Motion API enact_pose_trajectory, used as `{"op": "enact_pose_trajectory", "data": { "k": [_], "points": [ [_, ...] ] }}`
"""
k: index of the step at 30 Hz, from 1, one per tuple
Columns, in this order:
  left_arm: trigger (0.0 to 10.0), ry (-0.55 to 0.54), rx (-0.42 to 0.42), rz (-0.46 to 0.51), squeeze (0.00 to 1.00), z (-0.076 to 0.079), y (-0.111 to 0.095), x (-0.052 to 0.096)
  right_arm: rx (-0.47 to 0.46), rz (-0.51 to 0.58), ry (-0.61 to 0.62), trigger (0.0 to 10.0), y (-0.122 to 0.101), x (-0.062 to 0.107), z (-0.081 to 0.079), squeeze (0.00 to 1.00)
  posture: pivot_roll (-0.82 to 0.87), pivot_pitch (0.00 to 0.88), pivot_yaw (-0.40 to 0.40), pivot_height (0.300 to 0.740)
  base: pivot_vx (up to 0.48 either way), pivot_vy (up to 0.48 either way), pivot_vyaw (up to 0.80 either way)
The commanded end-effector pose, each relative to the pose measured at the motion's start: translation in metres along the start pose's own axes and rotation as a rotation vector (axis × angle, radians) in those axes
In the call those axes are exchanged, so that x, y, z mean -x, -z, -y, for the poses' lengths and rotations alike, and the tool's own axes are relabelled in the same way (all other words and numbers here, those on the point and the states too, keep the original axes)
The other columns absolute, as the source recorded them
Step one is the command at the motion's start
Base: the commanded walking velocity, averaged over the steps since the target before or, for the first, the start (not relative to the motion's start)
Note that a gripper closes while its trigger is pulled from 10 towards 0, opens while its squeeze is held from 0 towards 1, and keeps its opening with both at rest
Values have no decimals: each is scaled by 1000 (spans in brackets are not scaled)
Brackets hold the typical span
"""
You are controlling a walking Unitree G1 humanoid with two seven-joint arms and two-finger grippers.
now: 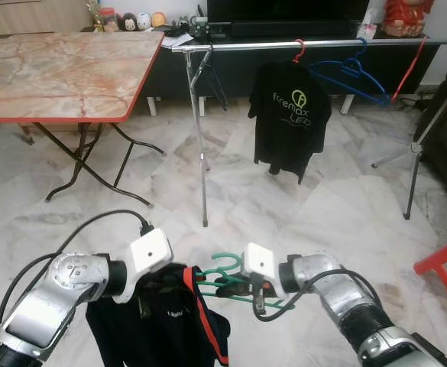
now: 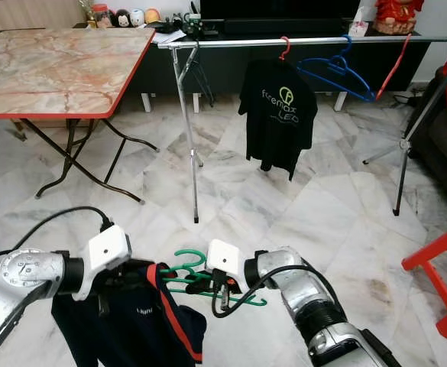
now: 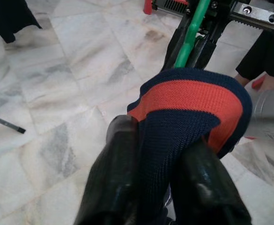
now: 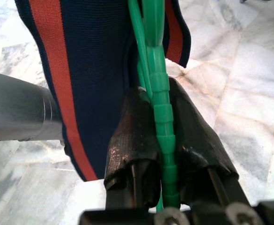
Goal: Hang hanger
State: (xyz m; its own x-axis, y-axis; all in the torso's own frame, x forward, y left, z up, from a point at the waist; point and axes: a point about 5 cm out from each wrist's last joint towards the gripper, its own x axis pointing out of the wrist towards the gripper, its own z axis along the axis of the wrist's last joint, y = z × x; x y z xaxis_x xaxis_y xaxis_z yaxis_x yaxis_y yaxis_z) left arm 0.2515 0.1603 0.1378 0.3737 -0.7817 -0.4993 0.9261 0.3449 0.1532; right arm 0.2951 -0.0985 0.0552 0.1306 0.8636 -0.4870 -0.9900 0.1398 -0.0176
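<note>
— Why both arms down low?
— Left gripper (image 3: 151, 178) has its jaws clenched on the navy garment (image 1: 158, 321) at its red-trimmed collar; right gripper (image 4: 167, 154) pinches the green hanger (image 1: 231, 279), probably to thread it in.
— And the rail (image 1: 315, 44)?
— Well ahead, carrying a black T-shirt (image 1: 290, 115) and a blue hanger (image 1: 349, 75).

A bright green plastic hanger (image 4: 158, 89) is partly inside a navy knit shirt (image 3: 183, 117) banded in orange-red. On the silver metal rail (image 1: 315, 44) hang a black T-shirt (image 1: 288, 115) with yellow-green print and a blue plastic hanger (image 1: 349, 75).
</note>
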Motion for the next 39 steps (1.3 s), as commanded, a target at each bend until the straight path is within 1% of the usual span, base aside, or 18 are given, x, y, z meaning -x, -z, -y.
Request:
{"op": "enact_pose_trajectory", "data": {
  "k": [1, 7, 8, 9, 11, 13, 18, 24, 25, 27, 28, 30, 32, 33, 34, 36, 37, 39],
  "points": [
    [10000, -22, -54, 42, 1000, -5, -12, 3, 10, 1, 8, 0, -4, -2, 2, 0, 49, 62, 19, 740, 0, 0, 0],
    [10000, -43, -58, 50, 1000, -8, -14, 5, 12, 2, 24, 0, -3, -3, 3, 0, 49, 59, 20, 740, 0, 0, 0],
    [10000, -61, -63, 48, 1000, -11, -14, 6, 9, 4, 38, 0, -4, -2, 4, 0, 48, 55, 22, 740, 0, 0, 0],
    [10000, -109, -67, 45, 1000, -18, -13, 13, 2, 5, 70, 0, -4, -2, 6, 0, 42, 52, 22, 740, 0, 0, 0],
    [10000, -138, -69, 45, 1000, -22, -13, 18, -2, 3, 85, 0, -3, -2, 7, 0, 44, 48, 20, 740, 0, 0, 0],
    [10000, -148, -69, 46, 1000, -23, -13, 19, -2, 1, 88, 0, -2, -3, 6, 0, 44, 45, 20, 740, 0, 0, 0],
    [10000, -236, -48, 84, 1000, -30, -14, 26, -44, 8, 145, 0, 5, -1, 7, 0, 39, 31, 18, 740, 0, 0, 0],
    [10000, -300, -36, 123, 1000, -31, -15, 27, -57, 33, 218, 0, 6, 1, 10, 0, 35, 23, 17, 740, 0, 0, 0],
    [10000, -372, -28, 139, 1000, -35, -15, 29, -65, 46, 267, 0, 4, 3, 15, 0, 35, 19, 12, 740, 0, 0, 0],
    [10000, -458, -15, 156, 1000, -40, -14, 32, -76, 62, 324, 0, 2, 6, 20, 0, 35, 19, 12, 740, 0, 0, 0],
    [10000, -475, -12, 160, 1000, -41, -14, 32, -79, 65, 336, 0, 1, 6, 21, 0, 35, 19, 12, 740, 0, 0, 0],
    [10000, -477, -11, 160, 1000, -41, -14, 32, -78, 64, 338, 0, 1, 6, 21, 0, 35, 19, 12, 740, 0, 0, 0],
    [10000, -624, 14, 232, 1000, -46, -17, 40, -128, 115, 488, 0, -7, 14, 36, 0, 36, 30, -1, 740, 0, 0, 0],
    [10000, -683, 20, 256, 1000, -46, -17, 42, -144, 134, 539, 0, -11, 17, 42, 0, 37, 31, -4, 740, 0, 0, 0],
    [10000, -739, 42, 274, 1000, -45, -14, 41, -157, 165, 568, 0, -18, 18, 47, 0, 35, 32, -6, 740, 0, 0, 0],
    [10000, -751, 51, 275, 1000, -43, -11, 38, -152, 187, 572, 0, -23, 18, 49, 0, 31, 31, -8, 740, 0, 0, 0],
    [10000, -764, 72, 277, 1000, -39, -8, 33, -129, 210, 577, 0, -32, 16, 51, 0, 31, 32, -11, 740, 0, 0, 0],
    [10000, -774, 88, 281, 1000, -35, -6, 28, -122, 233, 593, 0, -39, 16, 55, 0, 32, 32, -13, 740, 0, 0, 0]
  ]
}}
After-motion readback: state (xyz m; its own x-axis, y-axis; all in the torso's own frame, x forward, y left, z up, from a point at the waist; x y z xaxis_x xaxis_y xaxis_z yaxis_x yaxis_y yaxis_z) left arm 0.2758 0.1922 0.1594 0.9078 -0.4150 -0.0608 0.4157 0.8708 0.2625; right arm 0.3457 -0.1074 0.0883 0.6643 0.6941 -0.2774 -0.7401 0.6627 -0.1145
